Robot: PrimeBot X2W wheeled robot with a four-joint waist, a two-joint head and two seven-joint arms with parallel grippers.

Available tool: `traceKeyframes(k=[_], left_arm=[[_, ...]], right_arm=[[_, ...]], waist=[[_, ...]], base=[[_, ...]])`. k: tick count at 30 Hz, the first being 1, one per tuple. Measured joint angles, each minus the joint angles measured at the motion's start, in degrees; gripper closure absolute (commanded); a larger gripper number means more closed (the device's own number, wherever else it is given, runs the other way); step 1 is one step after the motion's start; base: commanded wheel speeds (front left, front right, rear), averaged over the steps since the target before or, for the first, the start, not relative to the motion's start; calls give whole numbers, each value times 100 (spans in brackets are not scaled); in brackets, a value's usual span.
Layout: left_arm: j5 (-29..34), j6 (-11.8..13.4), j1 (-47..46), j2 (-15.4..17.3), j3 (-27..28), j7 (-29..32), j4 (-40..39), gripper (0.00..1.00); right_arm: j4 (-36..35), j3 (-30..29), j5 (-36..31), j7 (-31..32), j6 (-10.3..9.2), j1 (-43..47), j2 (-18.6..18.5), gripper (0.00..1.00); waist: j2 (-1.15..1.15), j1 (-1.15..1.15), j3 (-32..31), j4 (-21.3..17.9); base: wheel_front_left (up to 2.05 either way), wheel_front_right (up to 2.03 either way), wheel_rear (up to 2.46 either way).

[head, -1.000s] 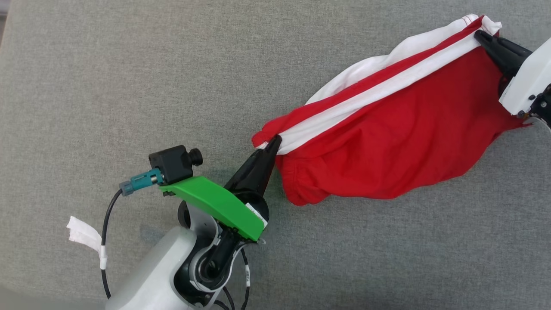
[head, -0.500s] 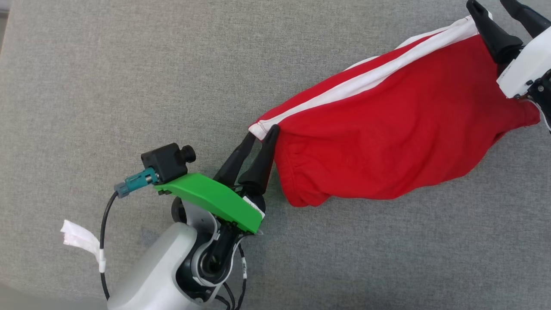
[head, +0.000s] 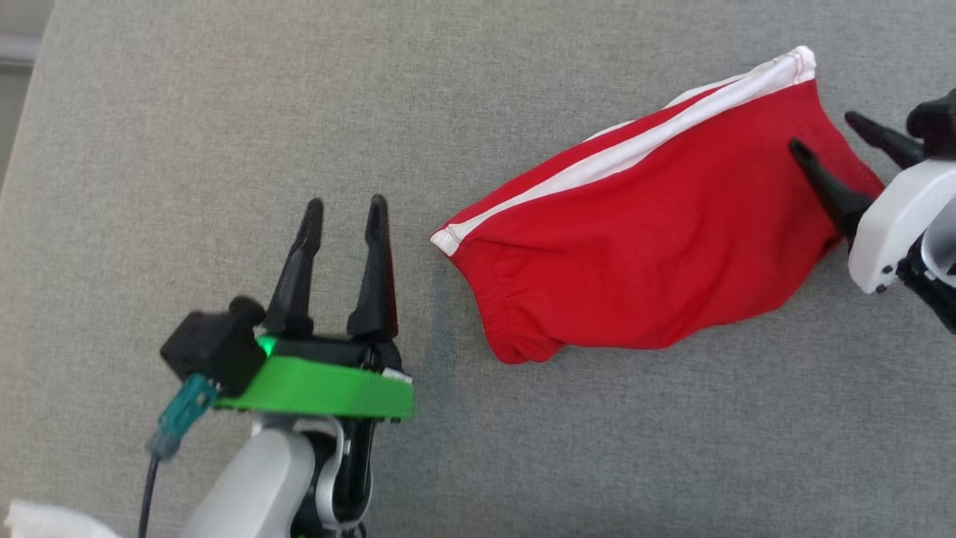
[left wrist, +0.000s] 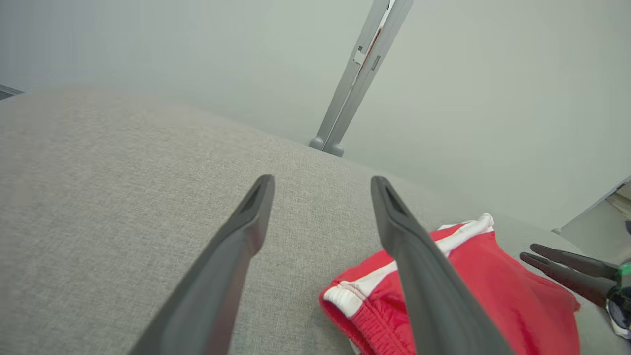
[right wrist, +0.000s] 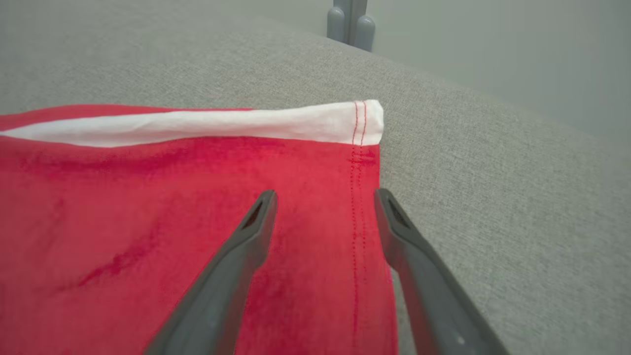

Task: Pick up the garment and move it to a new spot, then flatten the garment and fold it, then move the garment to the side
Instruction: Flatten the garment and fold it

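- Garment: lies on the grey cloth surface, right of centre in the head view, running slantwise with its right end farther from the robot.
- Condition: doubled over, red face out, with a white stripe along the far edge. The near edge is puffed and puckered at the left corner. No number or lettering is visible.
- Left gripper: fingers apart, nothing between them. It stands to the left of the garment's left end, clear of the cloth.
- Right gripper: fingers apart, holding nothing. It is at the garment's right end. In the right wrist view one finger is over red cloth and the other is past the stitched hem. Contact with the cloth cannot be determined.
- Progress, as judged: the garment rests on the surface unheld, so the pick-up and relocation appear complete. At least one fold appears to be in place.
- Outstanding, as judged: the bundle is not flat, so smoothing and possibly a further fold remain. The final move to the side appears not yet done.
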Motion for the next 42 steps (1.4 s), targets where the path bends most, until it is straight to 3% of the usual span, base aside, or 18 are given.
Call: traceKeyframes(k=[4,10,15,20,21,22,27,33,42], left_arm=[[827,-134,621,-250,359,0,-198,0],[1499,-512,864,-671,686,0,-238,0],[1785,-855,873,-884,833,0,-162,0],[1859,-1014,869,-951,994,0,-73,0],[1859,-1032,871,-958,1038,0,-46,0],[1866,-1034,884,-962,1082,0,-30,0],[1849,-1069,1032,-969,1195,0,13,0],[2081,-1321,1333,-977,1349,0,227,0],[2163,-1527,1672,-978,1381,0,325,0]], right_arm=[[-137,-146,-215,450,0,104,32,0],[19,-571,-742,1048,0,-30,132,0],[240,-714,-845,1563,2,-207,230,0],[293,-813,-525,1954,-16,-277,348,0],[269,-798,-348,2058,-27,-272,342,43],[230,-790,-123,2142,-29,-240,353,100],[70,-928,523,2124,-7,51,450,100],[25,-1362,1167,2111,2,508,468,100],[368,-2691,1596,2157,-1,1080,266,100]], waist=[[0,0,-16,-48],[0,0,130,73],[0,0,339,256],[0,0,451,411],[0,0,440,426],[0,0,420,431],[0,0,300,347],[0,0,6,63],[0,0,-541,-316]], base=[[0,0,0],[0,0,0],[0,0,0],[0,0,0],[0,0,0],[0,0,0],[0,0,0],[0,0,0],[0,0,0]])
